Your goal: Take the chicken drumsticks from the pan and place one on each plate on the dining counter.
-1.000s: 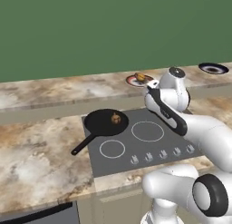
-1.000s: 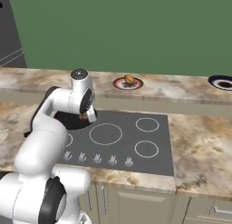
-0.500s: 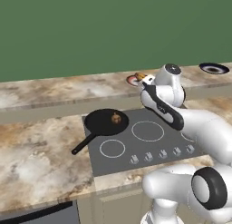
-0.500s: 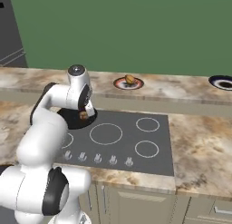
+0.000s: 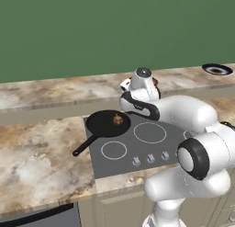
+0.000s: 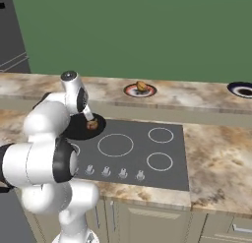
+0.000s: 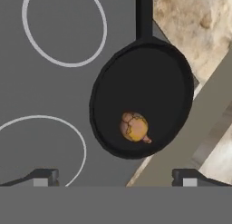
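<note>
Hand view: cooktop [image 7: 54, 96] across the left, black pan [image 7: 140, 98] at centre, one drumstick [image 7: 134, 126] in its lower part. Jaws wide apart, holding nothing, at bottom edge. Right base view: second drumstick [image 6: 141, 85] on red-rimmed plate [image 6: 140, 91] on raised desk [image 6: 197, 95], upper centre.

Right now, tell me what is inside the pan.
One drumstick lies in the pan, near the rim closest to the raised counter. The rest of the pan floor is bare black, and nothing covers it in the hand view. The open claw hangs above it.
</note>
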Motion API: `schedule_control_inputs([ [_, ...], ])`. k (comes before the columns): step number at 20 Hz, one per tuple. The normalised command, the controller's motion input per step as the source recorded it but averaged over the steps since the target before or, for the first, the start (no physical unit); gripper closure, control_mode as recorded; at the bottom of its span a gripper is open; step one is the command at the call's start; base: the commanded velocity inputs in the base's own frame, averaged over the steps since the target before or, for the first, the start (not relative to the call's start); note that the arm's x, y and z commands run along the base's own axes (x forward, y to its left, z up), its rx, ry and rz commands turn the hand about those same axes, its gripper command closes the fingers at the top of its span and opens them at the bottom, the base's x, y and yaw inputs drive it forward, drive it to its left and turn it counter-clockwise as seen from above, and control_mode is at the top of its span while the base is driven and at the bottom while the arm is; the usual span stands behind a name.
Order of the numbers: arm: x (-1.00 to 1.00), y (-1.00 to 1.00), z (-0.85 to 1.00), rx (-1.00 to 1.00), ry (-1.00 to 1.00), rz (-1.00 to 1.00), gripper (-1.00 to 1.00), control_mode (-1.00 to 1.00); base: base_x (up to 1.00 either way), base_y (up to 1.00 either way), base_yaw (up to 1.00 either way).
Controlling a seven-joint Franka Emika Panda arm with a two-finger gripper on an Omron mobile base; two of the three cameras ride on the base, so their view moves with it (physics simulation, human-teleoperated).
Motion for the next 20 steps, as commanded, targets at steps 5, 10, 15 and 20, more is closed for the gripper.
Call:
schedule_control_inputs([
  [5, 0.45, 0.29, -0.31, -0.04, -0.04, 0.01, -1.00, -1.00, 0.00, 0.00, 0.00],
  [10, 0.24, 0.00, -0.51, -0.06, 0.01, 0.23, -1.00, -1.00, 0.00, 0.00, 0.00],
  [15, 0.02, -0.10, -0.30, -0.02, 0.03, 0.42, -1.00, -1.00, 0.00, 0.00, 0.00],
  [20, 0.01, -0.06, -0.23, -0.10, 0.05, 0.36, -1.00, -1.00, 0.00, 0.00, 0.00],
])
